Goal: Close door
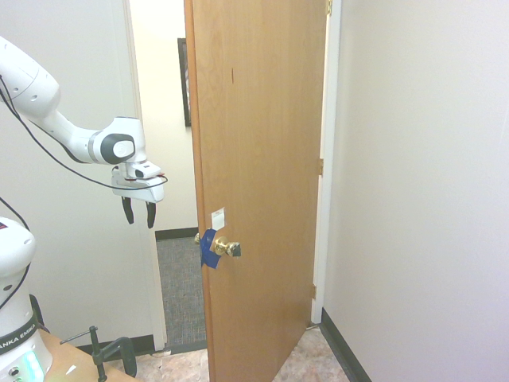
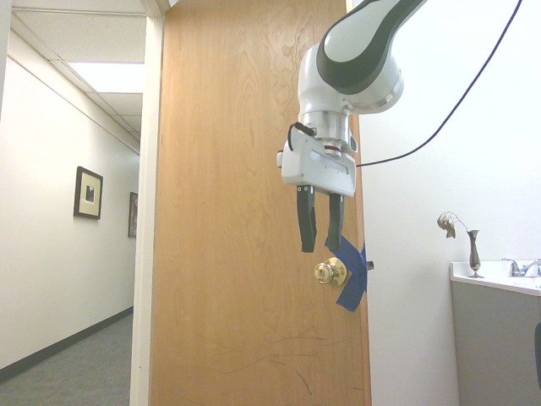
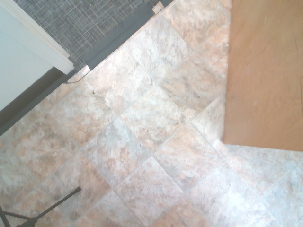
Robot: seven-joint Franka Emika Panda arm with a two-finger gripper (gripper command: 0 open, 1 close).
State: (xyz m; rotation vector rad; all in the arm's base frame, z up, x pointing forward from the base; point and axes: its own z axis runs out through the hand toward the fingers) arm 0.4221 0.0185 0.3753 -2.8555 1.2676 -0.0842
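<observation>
1. We see the jaws (image 2: 319, 222) of the one gripper standing apart, pointing down, with nothing between them.
2. In the first exterior view they hang beside the door (image 1: 266, 159), apart from it; in the second they show in front of it, above the knob (image 2: 330, 271).
3. We find the one door standing open in its doorway, its hinges (image 1: 320, 167) at the edge near the right-hand wall (image 1: 421, 159) of the first exterior view.
4. We count two brass knobs, one per face, one strip-patched area of blue tape (image 2: 352, 275) at the latch edge, and one white sticker (image 1: 218, 219) above it.
5. Around us are two framed pictures (image 2: 88, 193) in the hallway, one vase (image 2: 474, 254) beside a faucet (image 2: 521, 267) on a white counter (image 2: 499, 279), and one black clamp (image 1: 113, 355) on the tabletop (image 1: 75, 362).
6. We see nothing between gripper and door.
</observation>
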